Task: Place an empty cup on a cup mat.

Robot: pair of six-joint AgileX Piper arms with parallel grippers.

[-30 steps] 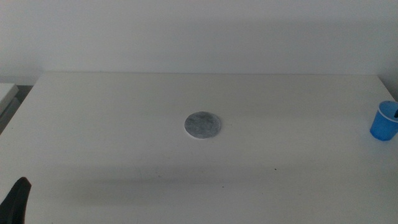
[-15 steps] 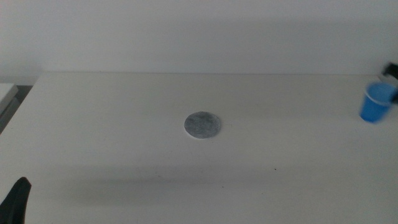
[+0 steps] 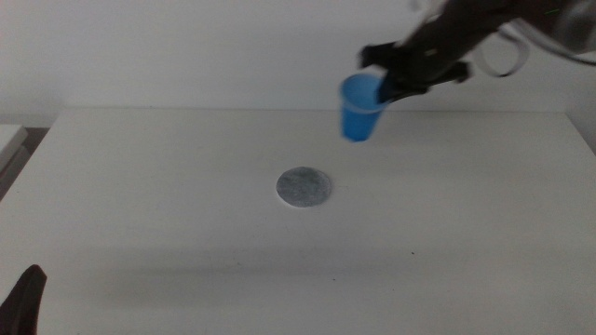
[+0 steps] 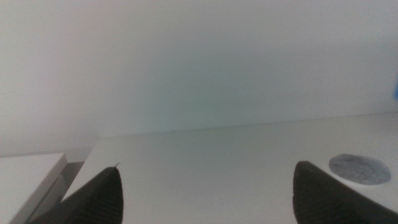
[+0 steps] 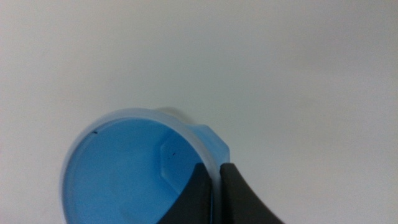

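My right gripper [image 3: 384,86] is shut on the rim of the bright blue cup [image 3: 359,108] and holds it upright in the air, above and to the right of the cup mat [image 3: 304,187]. The right wrist view shows the cup [image 5: 134,168] from above, empty, with one jaw inside the rim and one outside, my right gripper [image 5: 217,180] pinching the wall. The grey mottled cup mat lies flat at the table's middle and also shows in the left wrist view [image 4: 356,168]. My left gripper [image 4: 205,186] waits open at the table's front left corner [image 3: 23,300].
The white table [image 3: 168,233] runs to a pale wall behind. A lower white surface [image 3: 9,140] sits beyond the table's left edge.
The cup has been lifted off the table's far right edge and carried left and up by my right gripper, to above and right of the cup mat. The left arm has not moved.
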